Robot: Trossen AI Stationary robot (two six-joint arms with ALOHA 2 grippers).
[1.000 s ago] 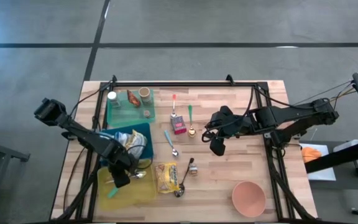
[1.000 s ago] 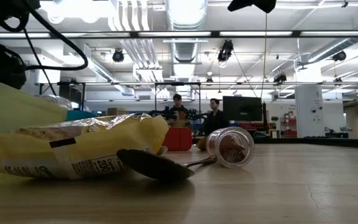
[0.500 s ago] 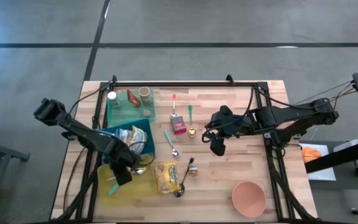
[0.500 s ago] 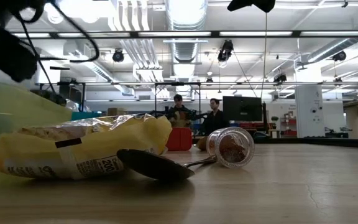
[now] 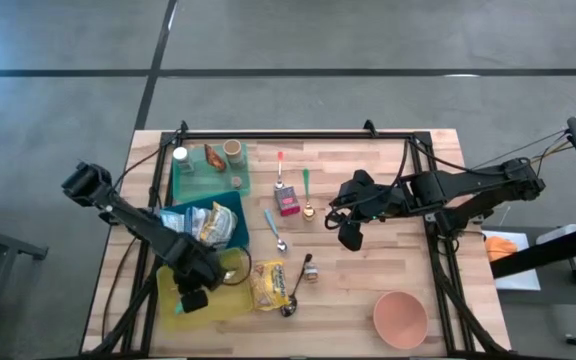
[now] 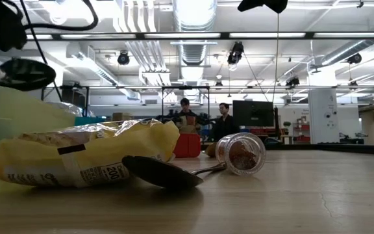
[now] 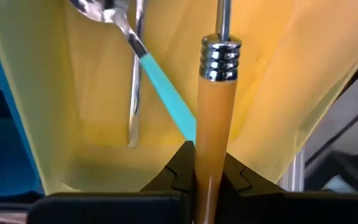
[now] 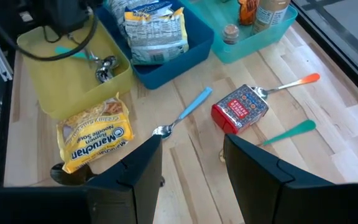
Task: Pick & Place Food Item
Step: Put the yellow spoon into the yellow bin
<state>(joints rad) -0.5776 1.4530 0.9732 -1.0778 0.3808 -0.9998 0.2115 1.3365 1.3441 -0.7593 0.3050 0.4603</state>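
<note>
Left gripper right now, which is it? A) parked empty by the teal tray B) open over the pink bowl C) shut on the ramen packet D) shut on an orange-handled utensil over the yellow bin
D: in the left wrist view the left gripper is clamped on the orange-handled utensil, with the yellow bin beneath it.

Left wrist view: orange-handled utensil (image 7: 216, 118) ran off the frame's top edge, head not visible; lower handle hidden between the left gripper (image 7: 205, 177) fingers. Yellow bin (image 7: 92, 118) cut by the frame at the top. Low view: noodle packet (image 6: 76, 156) blocked most of the table behind it; blue tray barely showed; red box (image 6: 188, 145) partly hidden. Two people (image 6: 203, 120) in the background too small to make out. High view: jars in green tray (image 5: 208, 172) too small to identify.
</note>
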